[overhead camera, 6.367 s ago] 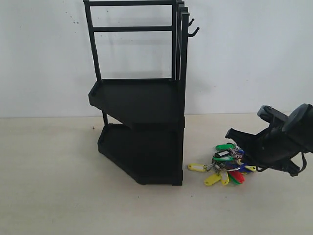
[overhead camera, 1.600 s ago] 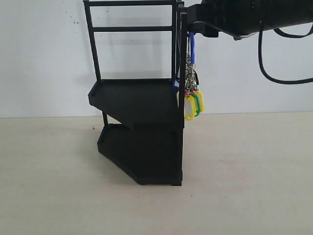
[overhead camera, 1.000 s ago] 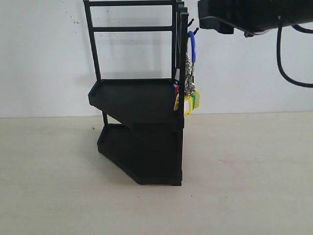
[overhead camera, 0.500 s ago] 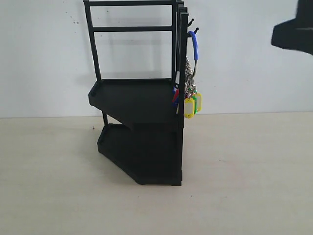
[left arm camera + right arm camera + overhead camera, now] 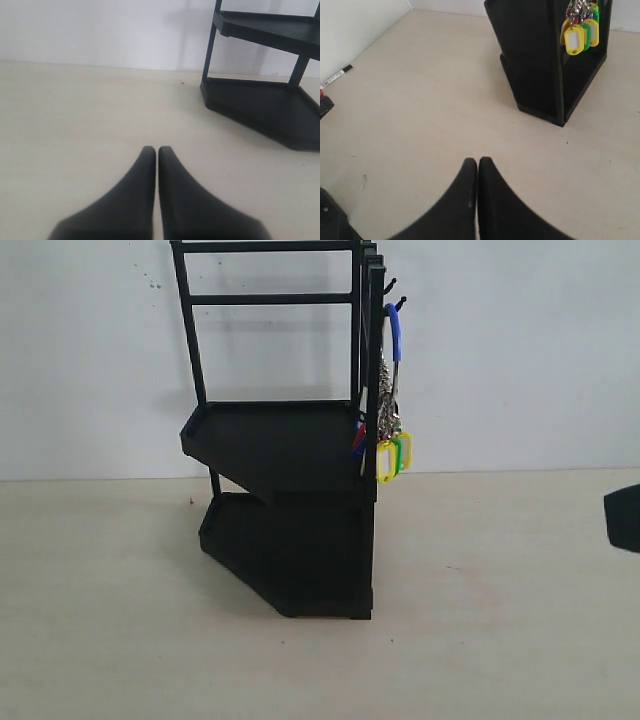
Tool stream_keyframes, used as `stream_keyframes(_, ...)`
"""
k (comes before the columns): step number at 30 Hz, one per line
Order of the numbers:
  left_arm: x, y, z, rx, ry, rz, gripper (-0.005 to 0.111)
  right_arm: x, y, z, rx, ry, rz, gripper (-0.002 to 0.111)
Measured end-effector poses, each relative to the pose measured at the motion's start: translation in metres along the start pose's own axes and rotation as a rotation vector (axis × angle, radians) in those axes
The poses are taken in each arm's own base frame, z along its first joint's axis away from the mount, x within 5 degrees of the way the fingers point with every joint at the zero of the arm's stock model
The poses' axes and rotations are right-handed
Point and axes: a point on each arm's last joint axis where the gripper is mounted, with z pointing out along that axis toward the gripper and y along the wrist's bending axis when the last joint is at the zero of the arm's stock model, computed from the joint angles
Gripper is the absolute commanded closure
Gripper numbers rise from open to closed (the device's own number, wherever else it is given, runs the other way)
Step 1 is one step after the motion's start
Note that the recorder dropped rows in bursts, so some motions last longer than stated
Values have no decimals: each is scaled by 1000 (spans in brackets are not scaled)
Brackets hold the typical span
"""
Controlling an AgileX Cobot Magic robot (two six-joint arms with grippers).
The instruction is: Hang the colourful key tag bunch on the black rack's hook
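The colourful key tag bunch (image 5: 390, 440) hangs by its blue-sleeved loop from the hook (image 5: 399, 305), the lower of two at the top right of the black rack (image 5: 290, 500). Yellow and green tags face out, with red and blue ones behind the upright bar. In the right wrist view the key tag bunch (image 5: 579, 30) dangles against the black rack (image 5: 540, 65). My right gripper (image 5: 478, 162) is shut and empty above the table, well away from the rack; only a dark piece of that arm (image 5: 624, 517) shows at the exterior view's right edge. My left gripper (image 5: 157, 150) is shut and empty.
The shorter upper hook (image 5: 391, 284) sits just above the loaded one. The rack's lower tray (image 5: 260, 107) stands to one side of the left gripper. A marker pen (image 5: 335, 76) lies by the wall in the right wrist view.
The right arm let go of the bunch, drew back from the hook and dropped to the right edge of the exterior view. The bunch stays hanging and has nearly stopped swinging.
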Motion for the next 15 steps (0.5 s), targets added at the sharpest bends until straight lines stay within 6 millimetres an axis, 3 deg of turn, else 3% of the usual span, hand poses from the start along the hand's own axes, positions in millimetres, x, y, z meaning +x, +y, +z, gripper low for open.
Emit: stream_keyframes(15,0,0,0,0,0,0,102,2,0,-2,9,-16,-56,108)
